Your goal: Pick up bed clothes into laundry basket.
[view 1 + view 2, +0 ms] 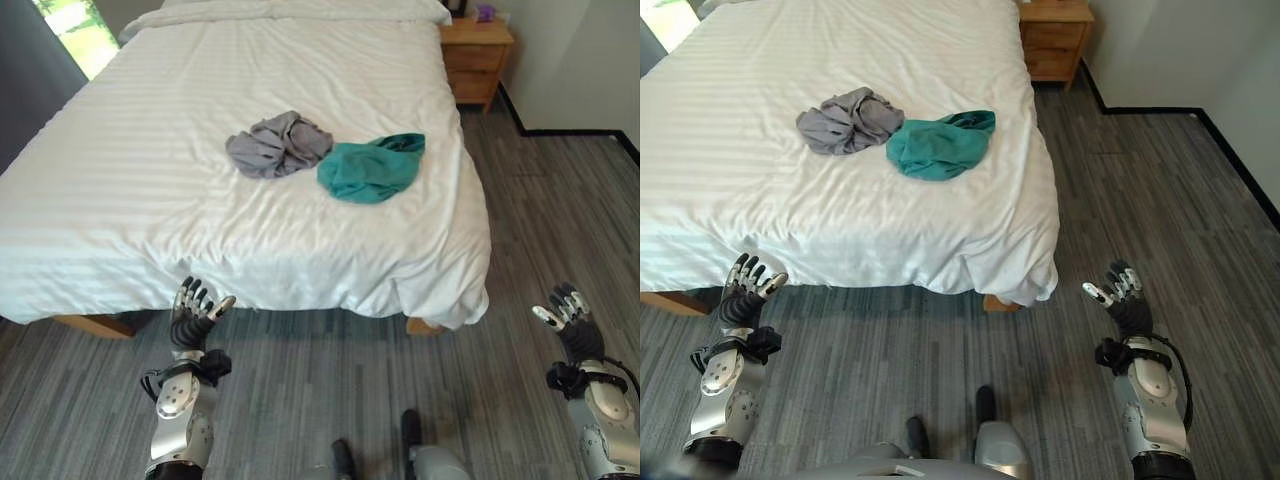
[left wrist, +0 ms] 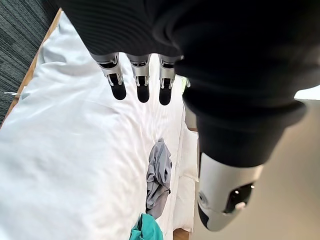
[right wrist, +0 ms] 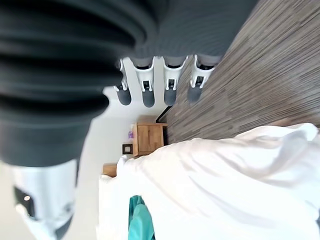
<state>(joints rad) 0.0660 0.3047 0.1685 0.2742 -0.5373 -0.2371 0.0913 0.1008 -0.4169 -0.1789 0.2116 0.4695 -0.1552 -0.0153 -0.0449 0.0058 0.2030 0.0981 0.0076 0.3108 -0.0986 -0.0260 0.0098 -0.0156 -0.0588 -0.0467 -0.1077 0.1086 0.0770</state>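
— Where are your hands?

— My left hand (image 1: pixel 193 305) hangs low at the near edge of the bed (image 1: pixel 130 190), fingers straight and relaxed, holding nothing. My right hand (image 1: pixel 1120 292) is out over the grey plank floor (image 1: pixel 1160 190), off the bed's near right corner, fingers likewise loose and empty.

— And the clothes?

— Both lie on the white striped duvet, well apart from either hand. The grey garment (image 1: pixel 278 144) is crumpled in a heap near the middle of the bed; the teal garment (image 1: pixel 370 167) lies just to its right, touching it or very nearly — I cannot tell which.

— Anything else around?

— A wooden nightstand (image 1: pixel 477 57) stands at the far right corner beside the bed's head, with a small purple thing (image 1: pixel 485 13) on top.
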